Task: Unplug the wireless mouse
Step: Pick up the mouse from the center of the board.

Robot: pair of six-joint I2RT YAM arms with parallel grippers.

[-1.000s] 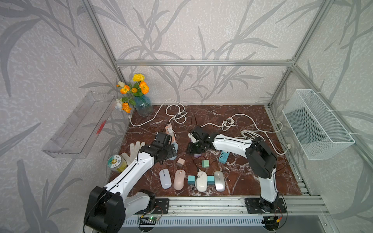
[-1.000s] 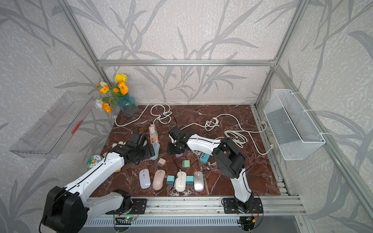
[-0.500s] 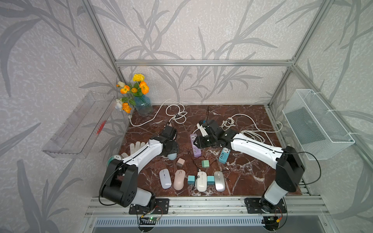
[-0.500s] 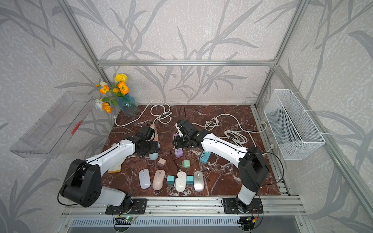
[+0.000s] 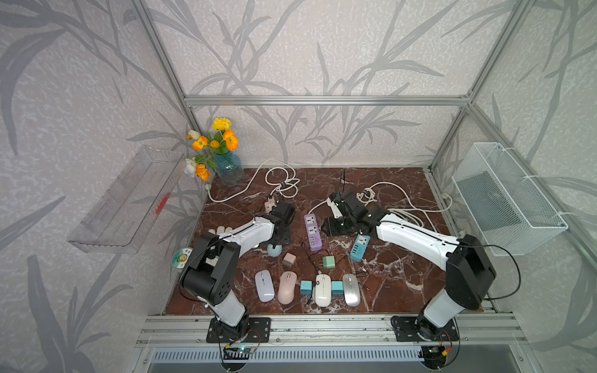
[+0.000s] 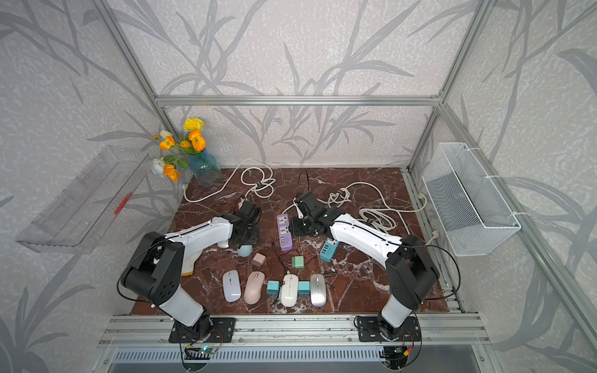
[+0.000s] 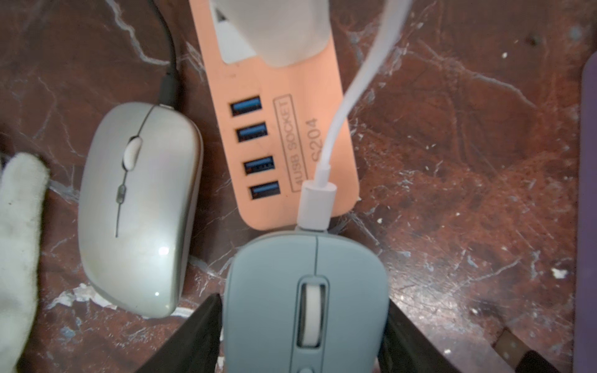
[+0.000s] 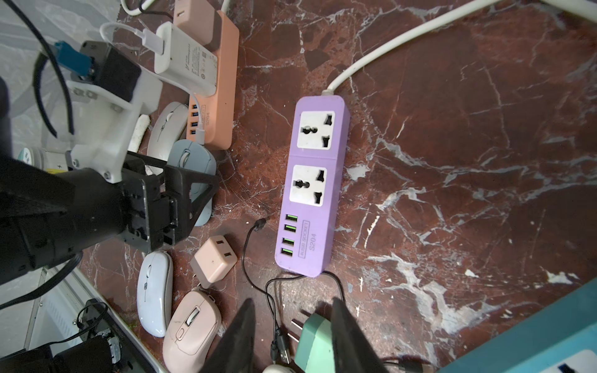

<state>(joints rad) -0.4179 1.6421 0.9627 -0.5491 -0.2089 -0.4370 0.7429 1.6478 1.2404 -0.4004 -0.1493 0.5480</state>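
Note:
The wireless mouse (image 7: 307,306) is blue-grey and lies on the marble, also seen in both top views (image 5: 274,249) (image 6: 245,250). A white cable plug (image 7: 315,203) sits in its front end. The cable runs up to a white charger (image 8: 185,61) on the orange power strip (image 7: 284,145). My left gripper (image 7: 303,303) straddles the mouse, its black fingers (image 7: 206,326) closing in on both flanks. My right gripper (image 8: 292,302) hangs open near the purple power strip (image 8: 311,193), empty, with a green adapter (image 8: 315,342) and a loose black USB cable below it.
A silver mouse (image 7: 139,206) on a black cable lies beside the orange strip, with a white glove (image 7: 19,242) next to it. Several mice (image 5: 264,285) and small adapters line the front. A pink adapter (image 8: 213,258), a blue strip (image 5: 359,248) and a vase (image 5: 229,168) stand around.
My left gripper's jaws have narrowed round the blue-grey mouse. My right gripper has drifted to the right, off the purple strip.

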